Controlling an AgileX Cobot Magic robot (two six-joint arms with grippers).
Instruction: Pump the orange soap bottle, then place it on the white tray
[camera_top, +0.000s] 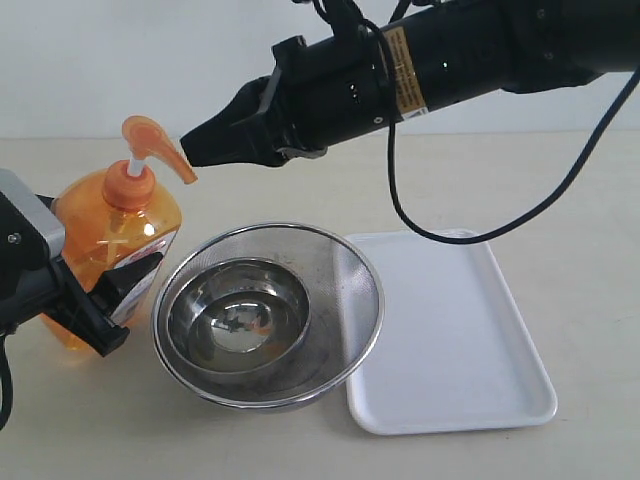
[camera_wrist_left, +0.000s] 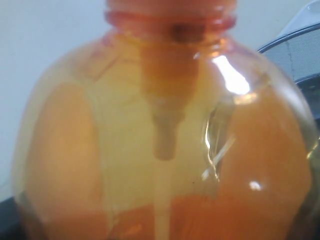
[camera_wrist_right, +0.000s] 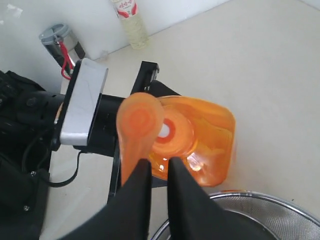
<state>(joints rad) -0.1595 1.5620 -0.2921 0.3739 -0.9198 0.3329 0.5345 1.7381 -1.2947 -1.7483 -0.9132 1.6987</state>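
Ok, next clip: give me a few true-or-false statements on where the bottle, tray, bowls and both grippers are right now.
1. The orange soap bottle stands on the white tray. False: it is off the tray, on the far side of the bowls.
2. The left gripper grips the bottle's body. True.
3. The right gripper has its jaws wide open. False: they are closed together, right by the pump head.
4. A steel bowl sits inside a mesh bowl. True.

exterior: looks down | left wrist: bottle (camera_wrist_left: 165, 130) close-up | right wrist: overhead
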